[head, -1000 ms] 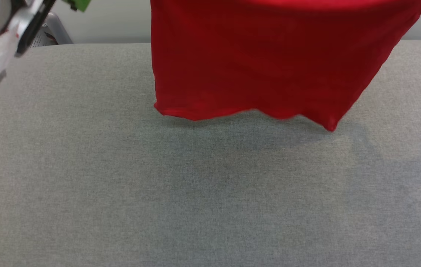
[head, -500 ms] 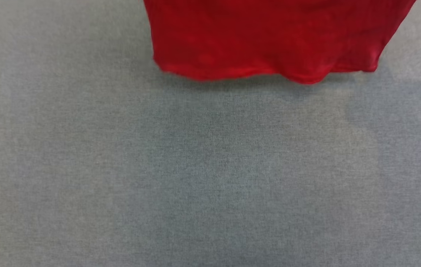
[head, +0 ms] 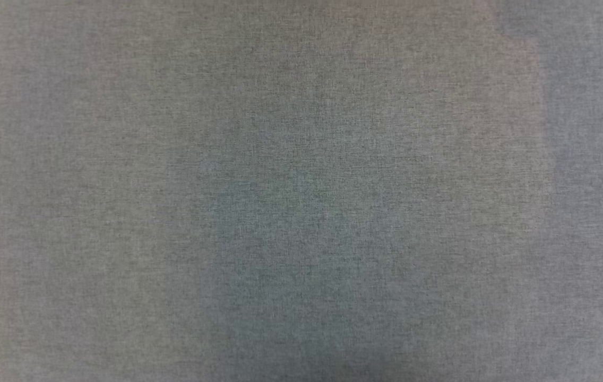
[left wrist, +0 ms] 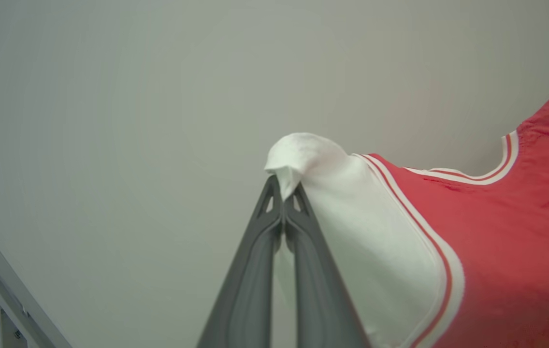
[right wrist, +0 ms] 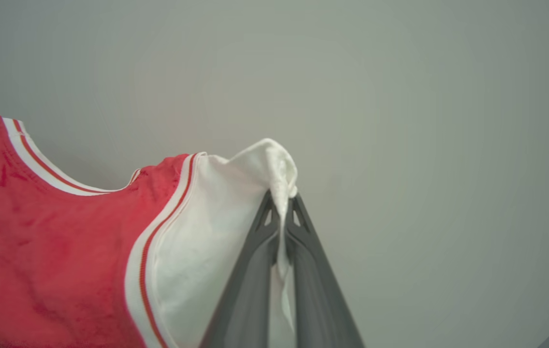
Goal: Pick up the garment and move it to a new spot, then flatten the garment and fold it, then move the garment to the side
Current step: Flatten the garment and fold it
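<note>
Two sleeves (left wrist: 352, 217) pinched: left tool (left wrist: 284, 186) and right tool (right wrist: 282, 198) clamp the garment (left wrist: 506, 251) aloft; head camera has swung onto grey tabletop (head: 301, 191), carry looks underway.

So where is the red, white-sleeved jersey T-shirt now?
In both wrist views the red jersey T-shirt hangs before a pale wall: the left gripper pinches one white sleeve, the right gripper the other.

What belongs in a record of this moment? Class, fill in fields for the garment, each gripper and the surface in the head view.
garment: red jersey with white sleeves and striped trim, held up in the air
left gripper: shut on one white sleeve
right gripper: shut on the other white sleeve
surface: grey fabric with soft shadows
backdrop: plain pale wall behind the jersey
</note>
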Controlling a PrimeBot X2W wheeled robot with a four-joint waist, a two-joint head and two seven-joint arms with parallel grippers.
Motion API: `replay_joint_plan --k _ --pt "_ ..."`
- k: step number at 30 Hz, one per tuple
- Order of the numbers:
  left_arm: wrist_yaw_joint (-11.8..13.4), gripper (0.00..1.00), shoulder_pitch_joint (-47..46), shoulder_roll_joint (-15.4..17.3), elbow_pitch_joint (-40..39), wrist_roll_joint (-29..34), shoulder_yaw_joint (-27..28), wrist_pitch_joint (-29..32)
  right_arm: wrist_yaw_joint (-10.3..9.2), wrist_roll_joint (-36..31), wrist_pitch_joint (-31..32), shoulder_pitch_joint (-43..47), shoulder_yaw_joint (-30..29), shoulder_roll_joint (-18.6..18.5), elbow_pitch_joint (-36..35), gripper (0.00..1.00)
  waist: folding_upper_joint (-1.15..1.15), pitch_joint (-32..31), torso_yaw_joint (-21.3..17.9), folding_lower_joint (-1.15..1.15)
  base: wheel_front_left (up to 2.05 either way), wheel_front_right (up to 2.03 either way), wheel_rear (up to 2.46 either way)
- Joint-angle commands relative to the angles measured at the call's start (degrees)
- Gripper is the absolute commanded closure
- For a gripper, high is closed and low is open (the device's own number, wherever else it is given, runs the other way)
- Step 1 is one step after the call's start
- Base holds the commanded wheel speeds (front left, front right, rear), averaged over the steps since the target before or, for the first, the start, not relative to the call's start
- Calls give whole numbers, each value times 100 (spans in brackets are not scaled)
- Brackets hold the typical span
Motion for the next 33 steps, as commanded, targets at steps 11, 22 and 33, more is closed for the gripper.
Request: replay_joint_plan --k 11,22,33 --pt "-219 100 670 -142 697 -93 39 -420 -4 595 -729 543 718 355 735 100 0 -61 -88 -1 0 0 0" --pt "49 100 2798 6 -203 16 594 -491 -4 1509 -1182 2142 1476 198 330 100 0 -649 -80 -1 0 0 0" --pt "574 100 6276 294 -1798 209 1517 -492 -4 2398 -1497 4521 2172 -290 -410 100 0 -1577 -164 -1 0 0 0"
